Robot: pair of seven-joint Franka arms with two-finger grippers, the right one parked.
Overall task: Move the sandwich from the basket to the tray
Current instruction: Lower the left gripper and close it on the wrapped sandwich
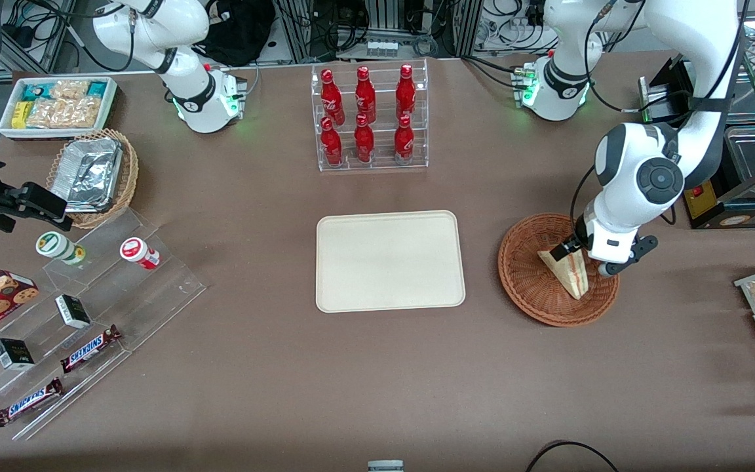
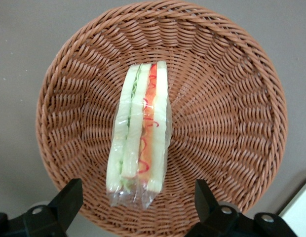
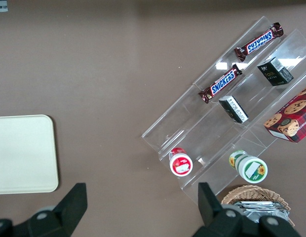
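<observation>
Toward the working arm's end of the brown table [image 1: 272, 393]: round reddish-brown woven wicker basket [image 1: 527, 288], holding one triangular white-bread sandwich [image 1: 569, 272] in clear wrap, red and green filling on its cut edge. Long axis runs across the basket's middle, both ends short of the rim. Left gripper [image 2: 138, 207] hovers just above the sandwich, black fingers [image 2: 69, 197] spread apart, one on each side. Flat rectangular cream plastic tray [image 1: 390, 260] at table centre, beside the basket.

The working arm is glossy white with rounded housings, a dark grey round joint cap, black cables and a green-lit base; its claw [image 1: 580, 259] has black fingers [image 2: 67, 199].
</observation>
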